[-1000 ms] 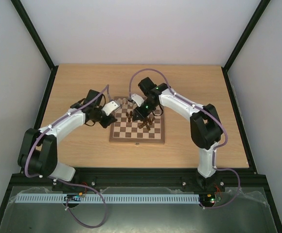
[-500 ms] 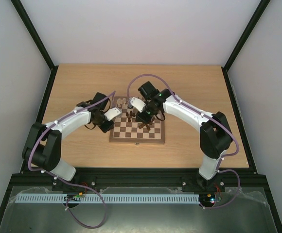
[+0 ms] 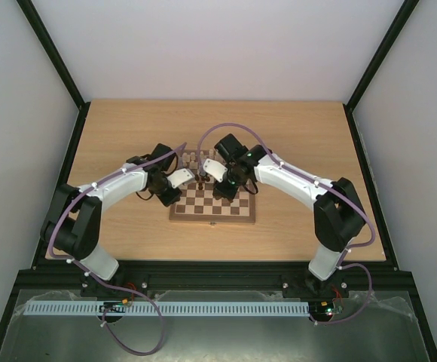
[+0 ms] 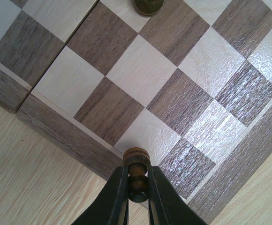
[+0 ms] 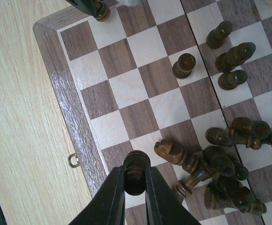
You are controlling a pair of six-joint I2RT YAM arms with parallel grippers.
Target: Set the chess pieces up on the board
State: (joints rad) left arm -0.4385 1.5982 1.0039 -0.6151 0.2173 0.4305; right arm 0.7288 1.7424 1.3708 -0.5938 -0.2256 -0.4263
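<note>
The left end effector point(image 4: 137, 183) is closed on a dark chess piece point(image 4: 137, 159), held above an edge square of the board point(image 4: 56, 133). The right end effector point(image 5: 136, 183) grips a second dark piece point(image 5: 136, 174) near the board's border, beside a heap of toppled dark pieces point(image 5: 220, 180). Both arms have moved a little over the worktop point(image 3: 128, 136) since a second ago.

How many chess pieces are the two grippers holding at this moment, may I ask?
2. The left gripper holds a dark piece near the board's corner; the right gripper holds a second dark piece near its edge, beside fallen pieces. None seem hidden.
</note>
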